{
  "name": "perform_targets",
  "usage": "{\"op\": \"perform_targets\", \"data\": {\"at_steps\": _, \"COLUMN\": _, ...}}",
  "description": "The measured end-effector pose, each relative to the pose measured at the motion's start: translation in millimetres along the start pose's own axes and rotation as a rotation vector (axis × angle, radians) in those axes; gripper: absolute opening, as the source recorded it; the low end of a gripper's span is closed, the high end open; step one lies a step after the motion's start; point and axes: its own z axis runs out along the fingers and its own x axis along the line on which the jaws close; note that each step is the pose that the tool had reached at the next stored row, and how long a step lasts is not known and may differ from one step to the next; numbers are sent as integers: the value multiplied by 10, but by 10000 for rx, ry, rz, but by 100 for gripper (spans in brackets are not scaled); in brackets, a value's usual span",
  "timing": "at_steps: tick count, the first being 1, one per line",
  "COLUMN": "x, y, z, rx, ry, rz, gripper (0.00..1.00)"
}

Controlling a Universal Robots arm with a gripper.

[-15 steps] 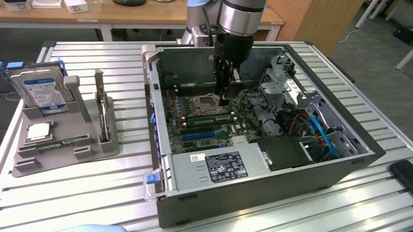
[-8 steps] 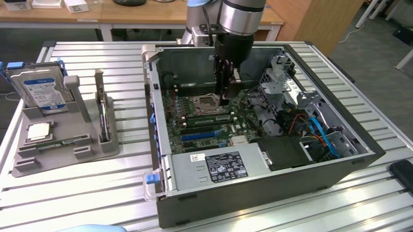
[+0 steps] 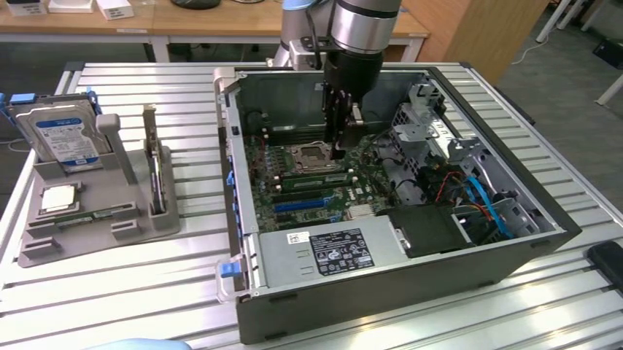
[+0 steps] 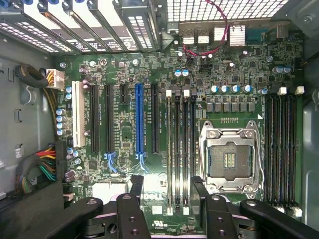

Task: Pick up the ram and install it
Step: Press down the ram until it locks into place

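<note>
While claw (image 4: 167, 191) hangs spread inside computer case (image 3: 545, 240), ram (image 4: 177, 149) below seems seated, lower end hidden

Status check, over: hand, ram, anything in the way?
Hand open, empty, over motherboard slots. Ram flat in tray, outside case. No obstruction seen.

The open computer case (image 3: 389, 292) lies on the tabletop (image 3: 146, 292). To its left in the exterior view stands a parts holder (image 3: 98, 226) carrying the hard drive (image 3: 63, 135) and the ram (image 3: 151, 160). Inside the case, the claw (image 3: 343, 149) hangs above the motherboard (image 3: 302, 189).
</note>
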Motion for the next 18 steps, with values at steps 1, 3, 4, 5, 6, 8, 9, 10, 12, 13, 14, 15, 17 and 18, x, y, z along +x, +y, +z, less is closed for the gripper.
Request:
{"op": "perform_targets", "data": {"at_steps": 1, "x": 0, "y": 0, "z": 0, "rx": 0, "ry": 0, "rz": 0, "gripper": 48}}
{"op": "perform_targets", "data": {"at_steps": 3, "x": 0, "y": 0, "z": 0, "rx": 0, "ry": 0, "rz": 0, "gripper": 42}}
{"op": "perform_targets", "data": {"at_steps": 4, "x": 0, "y": 0, "z": 0, "rx": 0, "ry": 0, "rz": 0, "gripper": 36}}
{"op": "perform_targets", "data": {"at_steps": 5, "x": 0, "y": 0, "z": 0, "rx": 0, "ry": 0, "rz": 0, "gripper": 30}}
{"op": "perform_targets", "data": {"at_steps": 6, "x": 0, "y": 0, "z": 0, "rx": 0, "ry": 0, "rz": 0, "gripper": 24}}
{"op": "perform_targets", "data": {"at_steps": 8, "x": 0, "y": 0, "z": 0, "rx": 0, "ry": 0, "rz": 0, "gripper": 18}}
{"op": "perform_targets", "data": {"at_steps": 9, "x": 0, "y": 0, "z": 0, "rx": 0, "ry": 0, "rz": 0, "gripper": 12}}
{"op": "perform_targets", "data": {"at_steps": 10, "x": 0, "y": 0, "z": 0, "rx": 0, "ry": 0, "rz": 0, "gripper": 12}}
{"op": "perform_targets", "data": {"at_steps": 12, "x": 0, "y": 0, "z": 0, "rx": -1, "ry": 0, "rz": 0, "gripper": 10}}
{"op": "perform_targets", "data": {"at_steps": 13, "x": 0, "y": 0, "z": 0, "rx": 0, "ry": 0, "rz": 0, "gripper": 10}}
{"op": "perform_targets", "data": {"at_steps": 14, "x": 0, "y": -1, "z": 0, "rx": 0, "ry": 0, "rz": 0, "gripper": 10}}
{"op": "perform_targets", "data": {"at_steps": 15, "x": 0, "y": -8, "z": 0, "rx": 0, "ry": 1, "rz": 1, "gripper": 10}}
{"op": "perform_targets", "data": {"at_steps": 17, "x": -2, "y": -50, "z": 2, "rx": 9, "ry": -1, "rz": 2, "gripper": 10}}
{"op": "perform_targets", "data": {"at_steps": 18, "x": -3, "y": -81, "z": 3, "rx": 18, "ry": -1, "rz": 2, "gripper": 10}}
